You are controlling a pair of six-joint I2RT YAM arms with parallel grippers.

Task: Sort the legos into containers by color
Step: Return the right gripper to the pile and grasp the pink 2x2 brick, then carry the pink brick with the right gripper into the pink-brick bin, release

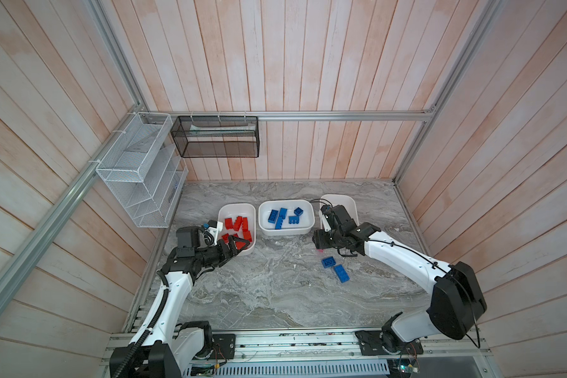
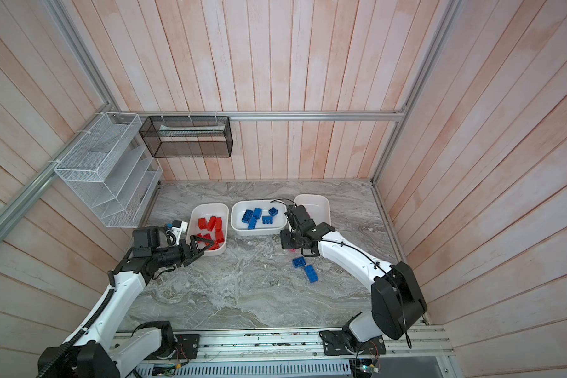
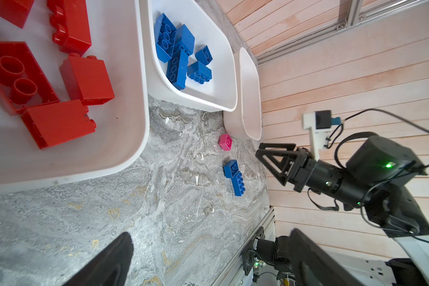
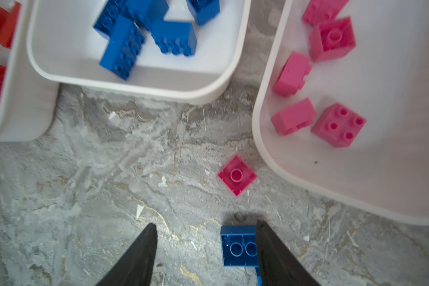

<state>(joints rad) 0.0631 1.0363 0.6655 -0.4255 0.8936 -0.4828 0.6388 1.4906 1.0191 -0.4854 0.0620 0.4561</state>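
The right pincer (image 4: 206, 224) and the left pincer (image 1: 239, 244) were held open, empty. A pink brick (image 4: 237, 175) was seen on the bench (image 1: 275, 288) beside the pink tub (image 4: 258, 138), blue bricks (image 1: 341, 273) near. A blue one could be grabbed by mistake.

Three tubs (image 1: 285, 231) in a row, loose bricks (image 1: 341, 273) before them

glossy plastic legos (image 4: 237, 175), smooth white plastic containers (image 4: 60, 37), matt marbled table (image 1: 275, 288), wood-plank walls (image 1: 308, 65).
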